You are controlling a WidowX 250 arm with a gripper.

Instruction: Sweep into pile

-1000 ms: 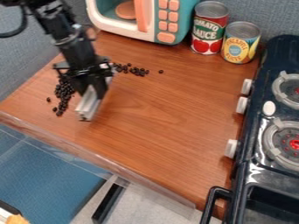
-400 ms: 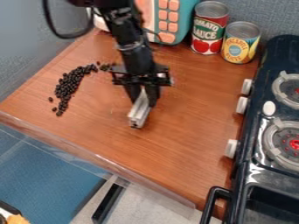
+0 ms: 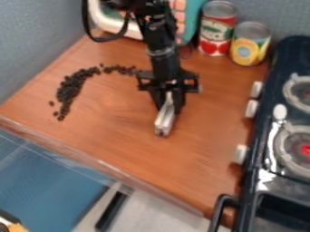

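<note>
Over the middle of the wooden table, my gripper (image 3: 167,100) hangs down, shut on a light grey bar-shaped sweeping tool (image 3: 165,120) whose lower end points toward the table's front. Many small black beans (image 3: 70,87) lie to the left of the gripper in a curved band, densest at the left. A thinner string of beans (image 3: 118,69) runs right along the back toward the arm, where part of it may be hidden. A couple of single beans lie just left of the band.
A toy microwave (image 3: 110,20) stands at the back behind the arm. Two cans, one red (image 3: 216,29) and one yellow (image 3: 249,44), stand at the back right. The dark toy stove (image 3: 266,149) borders the right side, and the wooden table (image 3: 200,167) ends in a front edge.
My gripper has moved right with the sweeping tool, away from the beans. The bean band at the left, partly covered by the arm earlier, is now uncovered.
</note>
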